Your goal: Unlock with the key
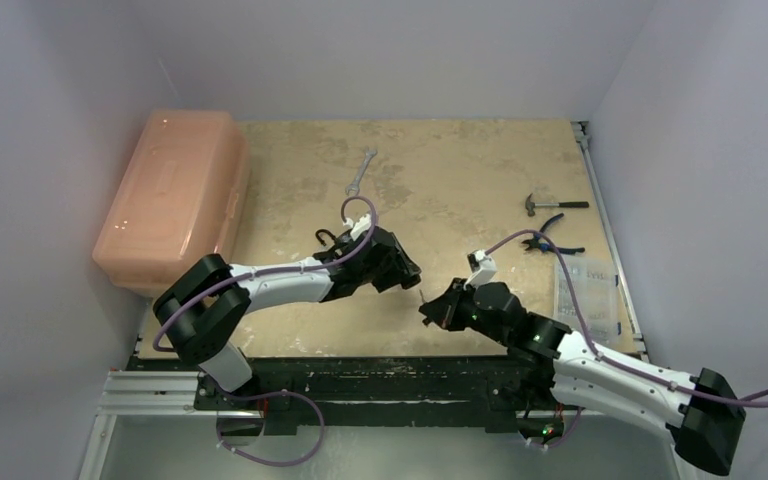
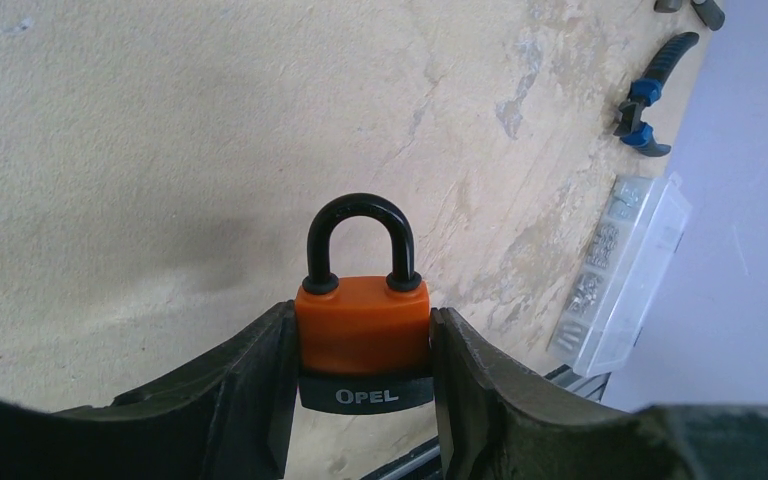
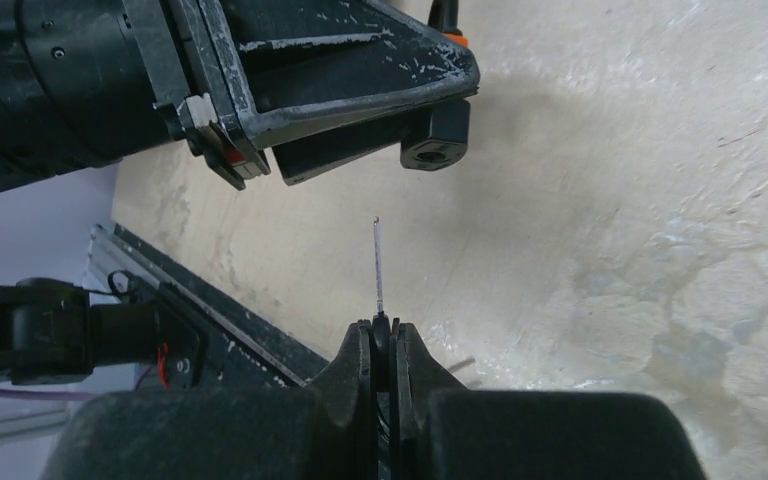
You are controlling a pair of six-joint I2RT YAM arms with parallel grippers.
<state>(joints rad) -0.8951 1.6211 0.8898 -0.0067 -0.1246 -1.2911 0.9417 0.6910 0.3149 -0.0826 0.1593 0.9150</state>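
K: Worn beige tabletop (image 1: 460, 170), white walls on three sides. Taking the salmon toolbox (image 1: 172, 195) as reference. Where's the lock?

M: Off the surface, well apart from the toolbox, out toward mid-table. The left gripper (image 2: 362, 318) pinches the padlock (image 2: 362, 335), one finger against each narrow side.

K: Looks?

M: Orange body, with a black band (image 2: 365, 392) at the bottom lettered OPEL. The black shackle (image 2: 360, 204) is seated in both holes.

K: Long axis?

M: Base to shackle, running crosswise through the gap between the fingers. The keyhole end sticks out below them and faces the key (image 3: 377, 265). The shackle end points the other way.

K: And the key?

M: Just past the padlock, on the side away from the toolbox. The right gripper (image 3: 382, 335) has its fingers pressed together, pinching the key's head, which is hidden between them. The blade shows edge-on as a thin grey sliver, straight out from the fingertips. Its tip aims toward the padlock's base but stays apart from it, a little off the keyhole's line.

K: Other items?

M: The wrench (image 1: 360, 172) and a black hooked item lie nearest the toolbox. The hammer (image 1: 550, 205), pliers (image 1: 552, 238) and clear parts box (image 1: 588, 290) are along the table edge farthest from it.
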